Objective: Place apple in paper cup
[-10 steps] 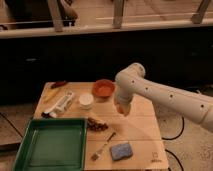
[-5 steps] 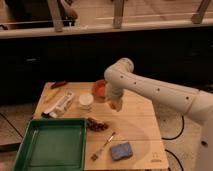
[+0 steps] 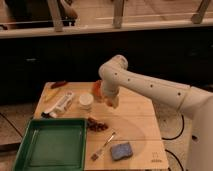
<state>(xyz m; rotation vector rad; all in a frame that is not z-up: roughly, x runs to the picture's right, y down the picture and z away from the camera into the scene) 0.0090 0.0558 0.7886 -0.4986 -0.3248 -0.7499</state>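
White arm over the wooden desk [image 3: 142,125], gripper [image 3: 112,103] clenched on the apple [image 3: 114,104].

Reaching in from the right, the arm bends down so that the gripper hangs low over the middle of the desk, just right of the paper cup [image 3: 86,101]. Only a yellowish-orange patch of the apple shows at the fingers, raised off the desk and beside the cup, not over it. The cup stands upright, its pale inside showing. Behind it, an orange-brown bowl [image 3: 96,89] is partly hidden by the arm. Nearer the front lie a dark red fruit cluster [image 3: 96,125], a green tray [image 3: 50,145] at the left corner and a blue sponge [image 3: 121,150].
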